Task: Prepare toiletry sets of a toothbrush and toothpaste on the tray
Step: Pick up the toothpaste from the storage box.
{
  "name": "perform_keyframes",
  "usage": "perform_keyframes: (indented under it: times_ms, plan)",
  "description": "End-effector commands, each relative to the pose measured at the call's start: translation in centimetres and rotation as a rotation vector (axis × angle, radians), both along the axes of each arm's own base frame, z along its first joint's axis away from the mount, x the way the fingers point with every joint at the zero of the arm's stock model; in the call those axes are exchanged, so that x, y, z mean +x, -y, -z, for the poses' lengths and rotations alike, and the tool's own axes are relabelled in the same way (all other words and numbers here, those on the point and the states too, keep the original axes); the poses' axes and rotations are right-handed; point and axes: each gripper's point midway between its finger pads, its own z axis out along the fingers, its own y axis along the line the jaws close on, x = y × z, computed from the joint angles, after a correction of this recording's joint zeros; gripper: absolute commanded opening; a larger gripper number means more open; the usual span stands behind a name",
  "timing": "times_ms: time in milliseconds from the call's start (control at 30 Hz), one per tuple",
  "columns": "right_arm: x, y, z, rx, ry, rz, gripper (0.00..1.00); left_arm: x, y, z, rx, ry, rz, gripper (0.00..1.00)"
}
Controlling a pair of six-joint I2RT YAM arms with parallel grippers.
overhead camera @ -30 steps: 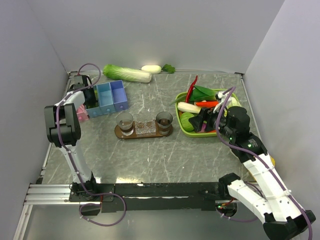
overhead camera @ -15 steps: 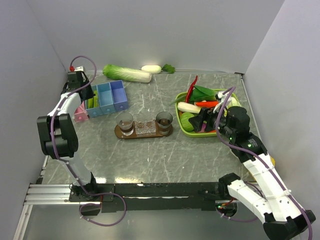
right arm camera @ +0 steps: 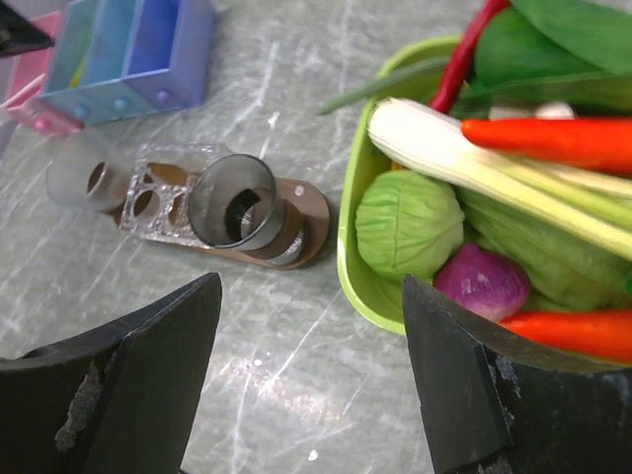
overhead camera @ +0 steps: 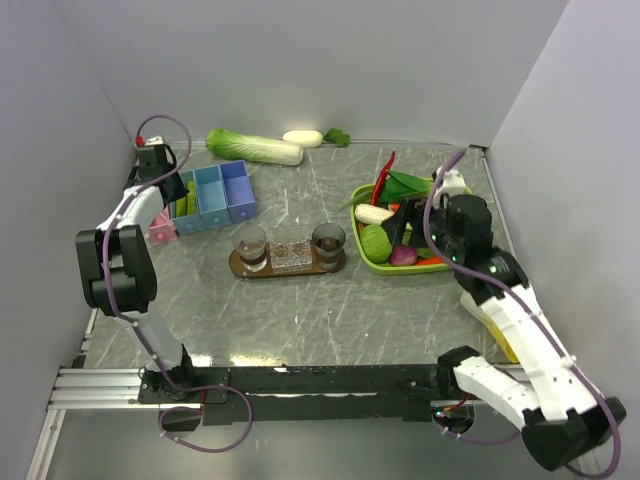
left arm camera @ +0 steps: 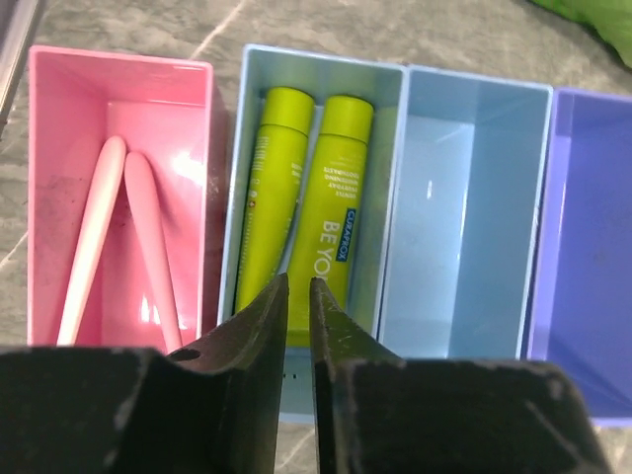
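Two glossy lime-green toothpaste tubes [left arm camera: 331, 197], lettered "BE YO…", lie in a pale-blue plastic compartment [left arm camera: 326, 54] near the worktop's far-left corner. Above them the left gripper [left arm camera: 296, 291] is pinched almost closed and empty. The oval dark-wood tray [right arm camera: 314, 212] sits mid-worktop. The right gripper [right arm camera: 311, 296] gapes wide.

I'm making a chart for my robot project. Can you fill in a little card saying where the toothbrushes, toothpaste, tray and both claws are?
toothbrushes: two, in the pink compartment
toothpaste: two tubes, in the light-blue compartment
tray: holds two tumblers, no toothbrush or toothpaste seen
left gripper: nearly shut, empty, above the toothpaste
right gripper: open, empty, above the table by the vegetable basket
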Motion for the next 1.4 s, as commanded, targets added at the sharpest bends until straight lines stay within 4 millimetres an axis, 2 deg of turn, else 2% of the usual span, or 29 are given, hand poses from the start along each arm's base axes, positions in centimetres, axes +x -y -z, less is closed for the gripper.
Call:
perform_keyframes:
  times_ms: [0,33,133,200,233,300,400,633,833,1033,1200,1367]
  plan:
    - [2.4,1.1,-3.0,0.044,-0.023,0.139,0.81,0.1,-0.9,0.2,0.008,0.058,-0.098,0.21]
    - [2.2,1.3,-3.4,0.041,-0.048,0.154,0.8,-0.4,-1.1,0.6,0.007,0.056,-0.112,0.22]
    - [2.6,3.6,-3.3,0.008,-0.069,0.285,0.8,0.1,-0.5,1.1,-0.027,0.055,-0.109,0.22]
    - [2.5,4.4,-3.5,0.019,-0.075,0.328,0.8,-0.2,-0.3,2.8,-0.035,-0.001,-0.109,0.22]
    - [2.2,4.6,-3.3,0.024,-0.093,0.337,0.8,-0.1,-0.2,3.0,-0.038,-0.016,-0.113,0.22]
    - [2.2,4.7,-3.9,0.044,-0.103,0.348,0.8,-0.7,-0.5,4.7,-0.027,-0.08,-0.132,0.22]
    - [1.9,5.0,-3.2,0.039,-0.157,0.368,0.8,-1.3,-0.8,5.9,0.014,-0.122,-0.142,0.24]
    - [2.3,4.9,-3.9,0.091,-0.21,0.384,0.8,-2.0,-1.3,7.3,0.077,-0.174,-0.186,0.26]
    - [3.1,4.7,-5.0,0.1,-0.223,0.369,0.8,-1.6,0.1,6.1,0.124,-0.163,-0.165,0.36]
    - [4.3,3.9,-5.7,0.11,-0.226,0.317,0.8,-1.7,-1.1,4.0,0.174,-0.142,-0.244,0.37]
    - [5.0,3.8,-6.1,0.106,-0.21,0.292,0.8,-1.3,-1.3,2.9,0.173,-0.123,-0.258,0.36]
    - [5.5,4.1,-6.8,0.098,-0.19,0.281,0.8,-1.4,-1.8,3.9,0.198,-0.167,-0.276,0.36]
